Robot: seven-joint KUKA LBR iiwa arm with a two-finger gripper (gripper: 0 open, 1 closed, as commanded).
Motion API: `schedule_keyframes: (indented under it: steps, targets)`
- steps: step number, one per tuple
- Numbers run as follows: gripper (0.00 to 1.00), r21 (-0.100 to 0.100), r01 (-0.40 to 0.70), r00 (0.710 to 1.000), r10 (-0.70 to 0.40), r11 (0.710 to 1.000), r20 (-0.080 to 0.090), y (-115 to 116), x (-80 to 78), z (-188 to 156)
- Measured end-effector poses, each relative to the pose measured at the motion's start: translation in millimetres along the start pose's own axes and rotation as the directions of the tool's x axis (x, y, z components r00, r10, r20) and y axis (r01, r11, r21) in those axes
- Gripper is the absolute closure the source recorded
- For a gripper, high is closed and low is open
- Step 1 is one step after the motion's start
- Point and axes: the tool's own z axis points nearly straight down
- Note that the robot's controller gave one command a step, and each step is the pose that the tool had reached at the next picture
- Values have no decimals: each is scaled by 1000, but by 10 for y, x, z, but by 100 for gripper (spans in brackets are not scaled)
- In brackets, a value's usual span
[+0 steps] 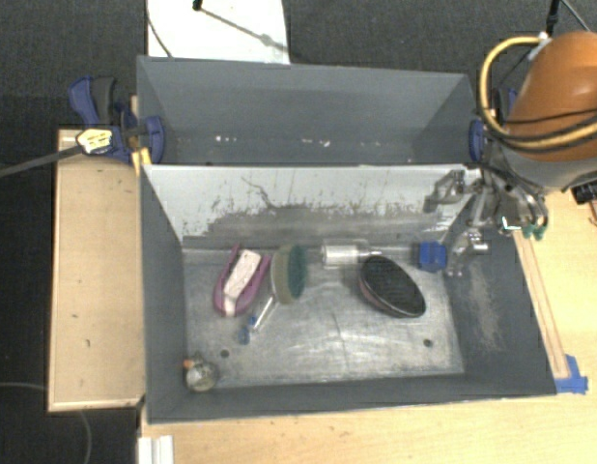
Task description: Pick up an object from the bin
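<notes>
My gripper (445, 232) hangs over the bin's right wall, open, with nothing between its fingers. A small blue block (431, 256) lies just below and left of its lower fingertip, at the foot of the back wall. Left of that block, a black oval brush head (392, 287) rests on the bin floor. A short silver cylinder (342, 254) lies by the brush's upper left edge.
Further left lie a green and tan sponge (289, 273), a pink and purple object (240, 279) and a thin blue-tipped stick (252, 323). A small round ball (200, 373) sits in the front left corner. The arm's orange cover stands above the bin's right rim.
</notes>
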Motion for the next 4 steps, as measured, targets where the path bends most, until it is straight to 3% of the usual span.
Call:
schedule_keyframes:
  steps: [1, 2, 3, 4]
  targets:
    - [0, -1, -416, 910, 416, 910, -1, 561, 278, 1413]
    - [0, -6, -652, 759, 652, 759, 7, 537, 365, 1668]
    - [100, -8, -647, 762, 647, 762, 9, 544, 355, 1655]
    - [100, -5, -502, 865, 502, 865, 11, 509, 490, -7]
